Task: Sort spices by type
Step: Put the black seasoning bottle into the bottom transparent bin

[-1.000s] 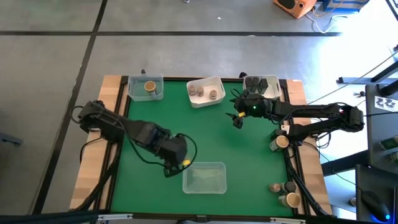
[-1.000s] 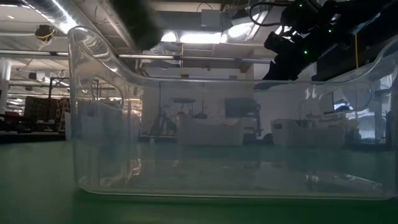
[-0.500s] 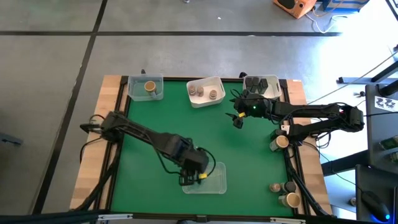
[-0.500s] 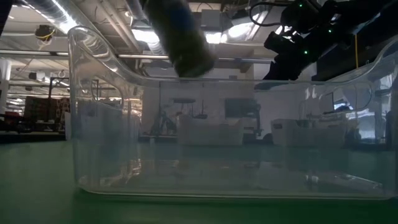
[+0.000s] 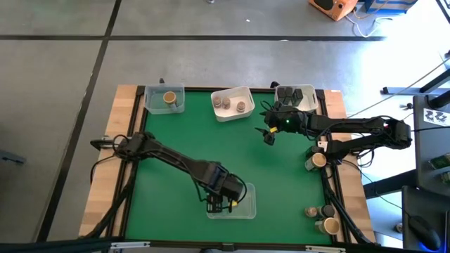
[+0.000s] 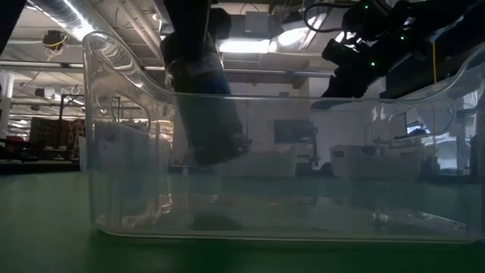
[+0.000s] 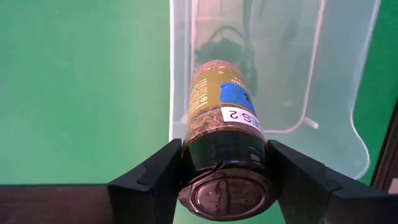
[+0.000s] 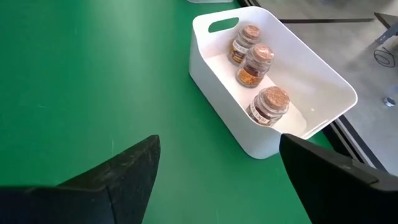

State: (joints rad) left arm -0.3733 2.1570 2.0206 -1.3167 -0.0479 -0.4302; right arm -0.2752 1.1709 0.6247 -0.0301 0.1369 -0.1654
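My left gripper [image 5: 221,199] hangs over the clear tray [image 5: 242,206] at the table's near edge, shut on a spice jar [image 7: 219,102] with a dark cap, yellow-green label and blue patch. In the low view the jar [image 6: 208,114] stands inside the tray walls, its bottom above the floor. My right gripper [image 5: 269,135] is open and holds nothing, hovering over the green mat near the white tray [image 8: 311,74], which holds three tan-topped jars [image 8: 261,59]. My left gripper pinches the jar's dark cap end [image 7: 225,158] between its two fingers [image 7: 155,180], one on each side. It comes from above, pointing down. The jar hangs below the fingers, slightly tilted, lifted clear of the tray floor.
A clear tray with one tan-topped jar [image 5: 169,98] and a whitish see-through tray [image 5: 296,94] of dark jars sit along the far edge beside the white tray [image 5: 246,91]. Loose jars stand at the right edge [image 5: 315,160] and the near right corner [image 5: 322,218].
My left gripper has carried the jar toward the table's right and near edge, from left of the clear tray to above it, then down inside the tray walls. The right arm has kept still.
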